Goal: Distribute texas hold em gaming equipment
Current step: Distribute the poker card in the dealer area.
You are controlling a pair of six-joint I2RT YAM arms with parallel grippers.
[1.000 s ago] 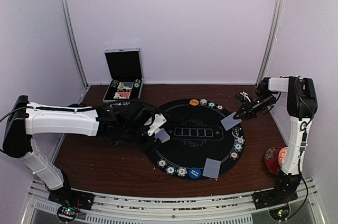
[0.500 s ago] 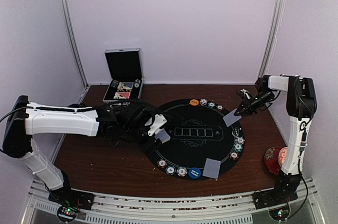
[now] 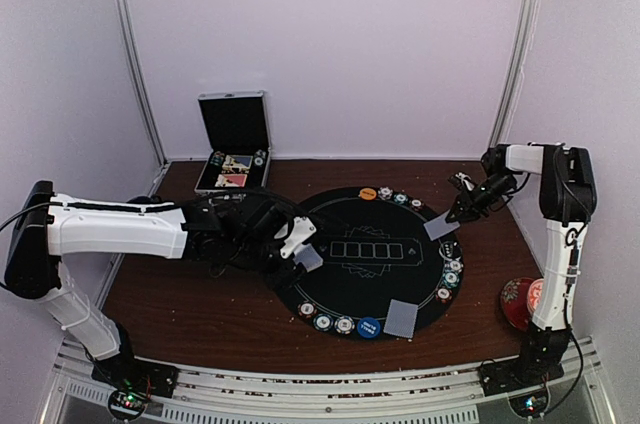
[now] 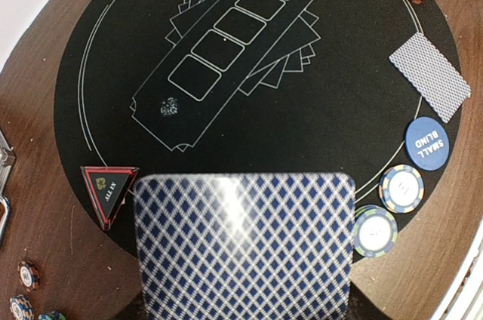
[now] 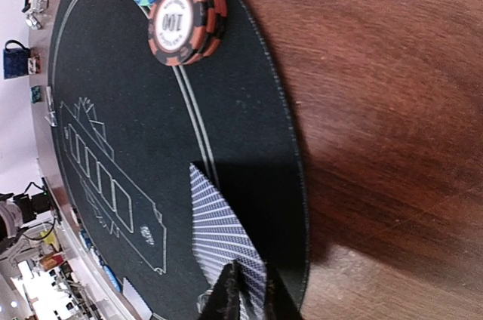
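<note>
My left gripper [image 3: 299, 245] is shut on grey-blue-backed playing cards [image 3: 308, 257] over the left edge of the round black mat [image 3: 385, 279]. In the left wrist view the top card [image 4: 243, 244] hides the fingers, and a red triangle marker [image 4: 108, 192] lies beside it. My right gripper [image 3: 463, 209] is shut on one card [image 3: 439, 227], tilted over the mat's right edge; it also shows in the right wrist view [image 5: 217, 235]. Another card [image 3: 401, 319] and a blue button disc [image 3: 369, 327] lie at the near rim. An orange disc [image 3: 368, 194] lies at the far rim.
Poker chips ring the mat's near edge [image 3: 322, 322], right edge [image 3: 451, 279] and far edge [image 3: 400, 199]. An orange "100" chip [image 5: 186, 23] lies by the right gripper. An open case [image 3: 233, 149] stands at the back left. A red floral cup and saucer [image 3: 522, 302] sit by the right arm.
My right gripper has drawn slightly back toward the far right with its card. The left arm and its cards have not moved.
</note>
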